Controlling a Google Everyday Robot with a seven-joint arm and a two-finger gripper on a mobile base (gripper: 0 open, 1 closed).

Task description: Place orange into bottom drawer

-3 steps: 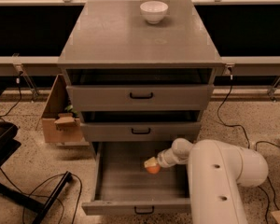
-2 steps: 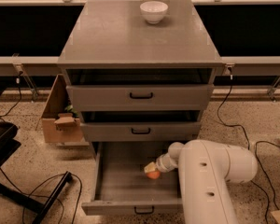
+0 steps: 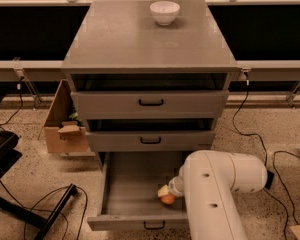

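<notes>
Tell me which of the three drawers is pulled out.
The bottom drawer: it alone juts far forward, pincer and orange inside; the top drawer and middle drawer sit pushed in.

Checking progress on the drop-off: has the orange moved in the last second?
Yes. The orange, with the gripper at it, has shifted toward the front of the bottom drawer, nearer its handle.

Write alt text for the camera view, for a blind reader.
The robot's pincer is down in the open bottom drawer, at the orange near its front right. A white bowl stands on the grey cabinet top.
</notes>
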